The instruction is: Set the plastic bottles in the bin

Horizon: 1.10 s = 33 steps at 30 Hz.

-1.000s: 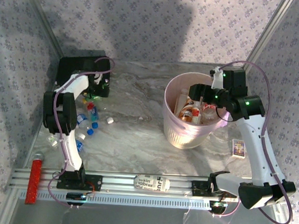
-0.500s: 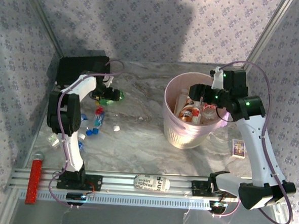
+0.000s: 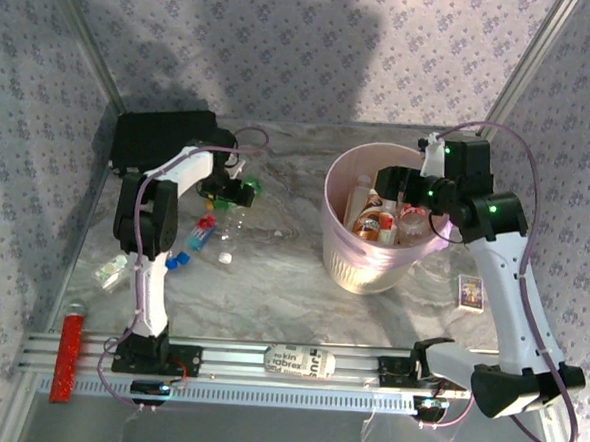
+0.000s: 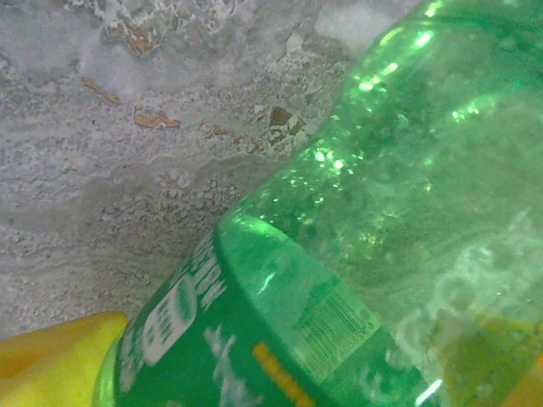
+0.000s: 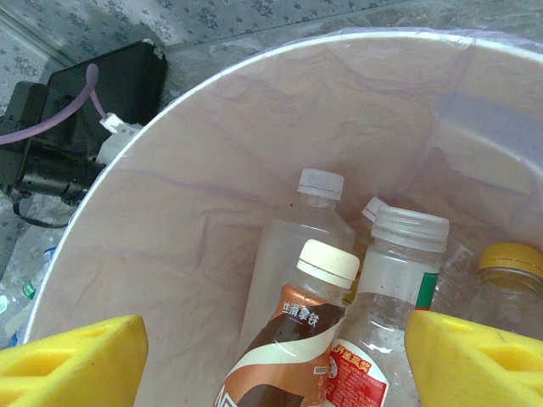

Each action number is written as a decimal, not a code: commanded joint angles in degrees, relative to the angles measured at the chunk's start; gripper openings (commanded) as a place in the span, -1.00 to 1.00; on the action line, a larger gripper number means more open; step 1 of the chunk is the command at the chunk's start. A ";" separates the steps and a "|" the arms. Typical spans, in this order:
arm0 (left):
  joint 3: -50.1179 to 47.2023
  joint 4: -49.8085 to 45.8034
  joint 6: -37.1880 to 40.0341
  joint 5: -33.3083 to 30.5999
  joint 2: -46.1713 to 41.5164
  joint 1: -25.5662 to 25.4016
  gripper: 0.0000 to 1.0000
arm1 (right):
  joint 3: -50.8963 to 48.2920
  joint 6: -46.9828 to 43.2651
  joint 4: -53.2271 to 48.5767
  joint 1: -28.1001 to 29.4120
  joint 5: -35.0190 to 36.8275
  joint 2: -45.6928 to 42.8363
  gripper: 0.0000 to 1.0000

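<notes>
Glinting translucent green bottle [image 4: 382,212] — dimpled body, white lettering, barcode.

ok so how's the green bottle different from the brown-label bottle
The green bottle is tinted green all over, label too; the brown-label bottle has a brown and white label and a cream cap. The green bottle is outside the bin, between the left tool's pads; the brown-label bottle is inside the bin, cap upward among others. Both are plastic with printed labels.

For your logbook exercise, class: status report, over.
Left pincer around green bottle, grip unconfirmed. Right pincer open over bin. Other bottles lying loose.
</notes>
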 commanded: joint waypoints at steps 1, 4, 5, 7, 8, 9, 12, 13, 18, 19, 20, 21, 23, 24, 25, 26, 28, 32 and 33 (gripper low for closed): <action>3.26 -1.63 0.61 -1.52 1.01 -0.44 0.75 | -0.12 -1.04 -0.87 -0.40 -0.22 -1.13 0.62; 4.76 -1.44 0.56 -2.23 1.01 -0.85 0.64 | 0.16 -1.04 -1.05 -0.45 0.00 -1.39 0.62; 5.11 -1.36 0.58 -2.31 0.87 -0.95 0.58 | 0.24 -1.00 -1.12 -0.46 -0.07 -1.46 0.62; 5.96 -1.28 0.46 -2.66 0.46 -1.14 0.46 | 0.49 -0.95 -1.18 -0.47 0.17 -1.64 0.62; 6.13 -1.01 0.49 -2.80 0.18 -1.17 0.42 | 0.67 -0.87 -1.23 -0.47 0.19 -1.66 0.63; 6.24 -0.67 0.50 -2.82 -0.10 -1.22 0.38 | 0.78 -0.87 -1.30 -0.48 0.20 -1.79 0.63; 7.22 -0.46 0.40 -2.97 -0.65 -1.23 0.31 | 1.28 -0.64 -1.31 -0.41 0.20 -2.01 0.62; 7.53 -0.57 0.41 -2.92 -0.90 -1.18 0.30 | 1.67 -0.60 -1.48 -0.39 0.18 -2.01 0.62; 4.33 4.07 -1.83 3.35 -6.99 -1.58 0.26 | 4.36 0.20 -0.78 0.72 -1.07 -1.41 0.62; 2.71 6.28 -2.65 5.11 -9.04 -1.83 0.26 | 4.94 0.57 -0.13 1.52 -1.17 -1.04 0.63; 1.53 7.81 -3.40 6.36 -10.92 -2.13 0.24 | 5.50 0.83 0.52 2.34 -1.21 -0.67 0.62; -0.13 9.31 -4.34 7.32 -13.03 -2.56 0.23 | 6.38 1.05 1.19 3.48 -1.23 -0.07 0.62; -3.00 11.56 -5.95 8.30 -16.90 -3.37 0.20 | 8.17 1.22 2.16 5.73 -0.70 1.21 0.62; -4.72 12.63 -6.68 8.59 -18.95 -3.80 0.17 | 9.26 1.24 2.61 7.17 -0.22 1.97 0.62; -6.29 13.84 -7.46 8.82 -20.96 -4.31 0.14 | 10.45 1.19 3.04 8.54 0.14 2.86 0.62; -7.83 14.47 -8.11 8.93 -22.63 -4.67 0.12 | 11.42 1.16 3.49 9.57 0.33 3.58 0.62; -11.14 15.98 -9.59 8.86 -26.67 -5.44 0.08 | 13.69 1.15 4.69 12.18 0.61 5.32 0.62; -17.76 20.54 -13.40 10.77 -34.70 -6.40 -0.22 | 17.53 1.24 6.92 16.83 0.80 8.90 0.63; -19.28 21.76 -14.45 11.78 -36.84 -6.49 -0.29 | 18.42 1.24 7.52 18.16 0.86 9.94 0.63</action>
